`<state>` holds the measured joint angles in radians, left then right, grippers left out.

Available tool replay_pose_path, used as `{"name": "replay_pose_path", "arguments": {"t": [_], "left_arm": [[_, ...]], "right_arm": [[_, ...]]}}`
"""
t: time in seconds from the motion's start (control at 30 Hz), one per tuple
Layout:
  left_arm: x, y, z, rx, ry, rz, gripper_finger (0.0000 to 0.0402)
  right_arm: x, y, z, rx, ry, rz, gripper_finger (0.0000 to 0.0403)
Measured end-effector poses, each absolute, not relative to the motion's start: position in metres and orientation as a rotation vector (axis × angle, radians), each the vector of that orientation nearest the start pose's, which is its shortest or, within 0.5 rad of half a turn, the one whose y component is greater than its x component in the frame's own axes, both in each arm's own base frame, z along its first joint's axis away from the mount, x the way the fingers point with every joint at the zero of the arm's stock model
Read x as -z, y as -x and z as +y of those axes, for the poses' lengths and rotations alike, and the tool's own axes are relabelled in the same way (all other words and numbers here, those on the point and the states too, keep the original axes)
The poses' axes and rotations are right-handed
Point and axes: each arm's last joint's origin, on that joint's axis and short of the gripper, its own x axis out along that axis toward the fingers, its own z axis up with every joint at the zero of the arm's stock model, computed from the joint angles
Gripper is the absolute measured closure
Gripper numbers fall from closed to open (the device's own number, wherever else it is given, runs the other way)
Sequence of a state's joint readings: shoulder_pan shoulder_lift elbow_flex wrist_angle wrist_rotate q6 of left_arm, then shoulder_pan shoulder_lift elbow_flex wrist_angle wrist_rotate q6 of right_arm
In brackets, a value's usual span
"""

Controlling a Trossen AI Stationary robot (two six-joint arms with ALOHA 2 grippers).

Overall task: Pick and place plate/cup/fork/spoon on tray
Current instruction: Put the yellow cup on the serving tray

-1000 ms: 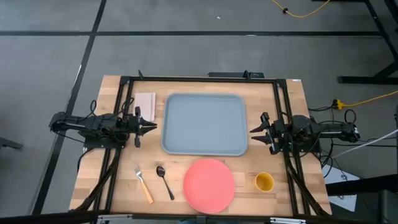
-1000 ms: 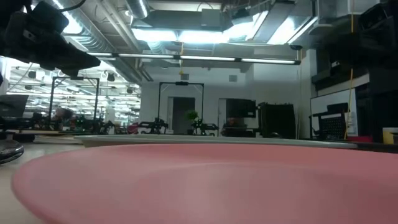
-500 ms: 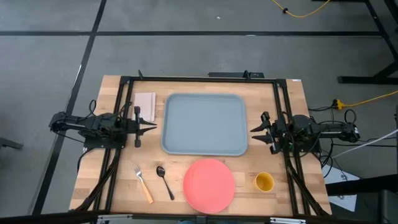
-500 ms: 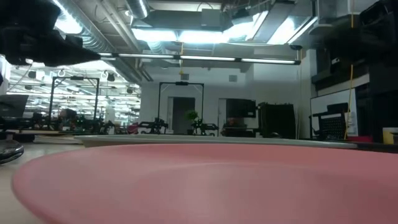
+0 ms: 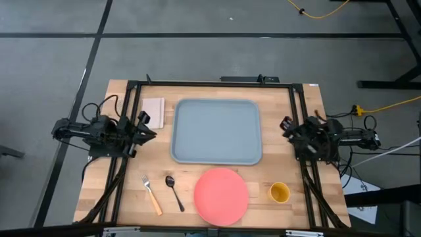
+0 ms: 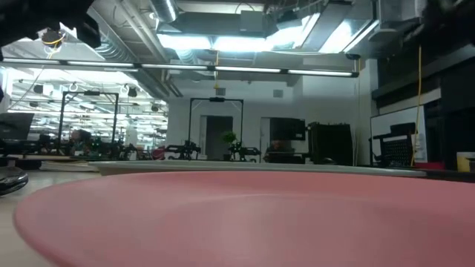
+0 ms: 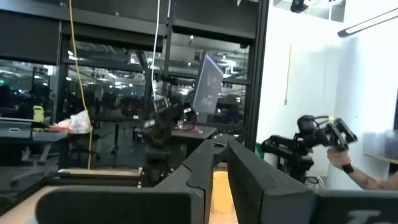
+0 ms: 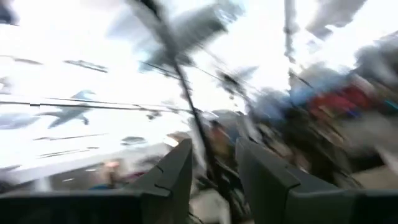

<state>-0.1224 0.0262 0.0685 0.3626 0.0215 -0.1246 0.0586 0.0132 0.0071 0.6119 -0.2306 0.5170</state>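
Note:
The grey-blue tray (image 5: 217, 131) lies in the middle of the table. Near the front edge lie the coral plate (image 5: 221, 195), the yellow cup (image 5: 279, 192) to its right, and the dark spoon (image 5: 174, 192) and the orange-handled fork (image 5: 151, 195) to its left. The plate (image 6: 237, 215) fills the bottom of the low view. My left gripper (image 5: 146, 128) hovers left of the tray, tipped upward, its fingers (image 7: 214, 171) a narrow slit apart with nothing between them. My right gripper (image 5: 287, 125) hovers right of the tray, also tipped up and open (image 8: 214, 168), holding nothing.
A small pale pad (image 5: 153, 108) lies at the tray's far left corner, beside my left gripper. A black frame (image 5: 210, 83) runs along the table's far edge and down both sides under the arms. Bare wood shows between the tray and the tableware.
Both grippers have tipped upward and risen. In the high view each has drawn back from the tray toward its own side of the table. In the low view the left arm has climbed to the top edge. The tableware and the tray have kept still.

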Motion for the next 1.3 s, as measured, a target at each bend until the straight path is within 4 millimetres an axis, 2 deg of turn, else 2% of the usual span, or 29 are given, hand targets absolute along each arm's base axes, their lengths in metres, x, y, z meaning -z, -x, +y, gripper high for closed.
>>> {"name": "replay_pose_path", "arguments": {"t": [0.1, 0.23, 0.4, 0.5, 0.57, 0.63, 0.73, 0.83, 1.0, 1.1, 1.3], "left_arm": [[-0.216, -0.09, -0.014, 0.185, 0.144, -0.359, 0.0363], [-0.213, -0.101, -0.021, 0.23, 0.099, -0.307, 0.0363], [-0.214, -0.113, -0.033, 0.317, -0.002, -0.33, 0.0363], [-0.215, -0.117, -0.039, 0.371, -0.08, -0.36, 0.0363], [-0.215, -0.119, -0.041, 0.379, -0.105, -0.371, 0.0363], [-0.214, -0.12, -0.042, 0.377, -0.107, -0.365, 0.0363], [-0.213, -0.121, -0.042, 0.375, -0.1, -0.358, 0.0363], [-0.213, -0.121, -0.042, 0.376, -0.1, -0.358, 0.0363], [-0.213, -0.121, -0.042, 0.373, -0.099, -0.357, 0.0363], [-0.213, -0.121, -0.041, 0.347, -0.095, -0.353, 0.0363], [-0.212, -0.122, -0.04, 0.283, -0.087, -0.33, 0.0363]], "right_arm": [[-0.23, -0.071, 0.013, -0.492, -0.423, -0.648, 0.0273], [-0.235, -0.071, 0.018, -0.586, -0.394, -0.644, 0.0273], [-0.268, -0.081, 0.029, -0.674, -0.33, -0.603, 0.0273], [-0.294, -0.096, 0.041, -0.815, -0.301, -0.496, 0.0273], [-0.308, -0.11, 0.051, -0.916, -0.311, -0.347, 0.0273], [-0.324, -0.125, 0.061, -0.941, -0.352, -0.16, 0.0273], [-0.343, -0.144, 0.072, -0.848, -0.408, 0.177, 0.0273], [-0.357, -0.154, 0.078, -0.682, -0.367, 0.543, 0.0273], [-0.363, -0.153, 0.069, -0.186, -0.23, 1.087, 0.0273], [-0.362, -0.154, 0.067, -0.001, -0.216, 1.229, 0.0273], [-0.333, -0.158, 0.069, 0.073, -0.21, 1.349, 0.0273]]}}
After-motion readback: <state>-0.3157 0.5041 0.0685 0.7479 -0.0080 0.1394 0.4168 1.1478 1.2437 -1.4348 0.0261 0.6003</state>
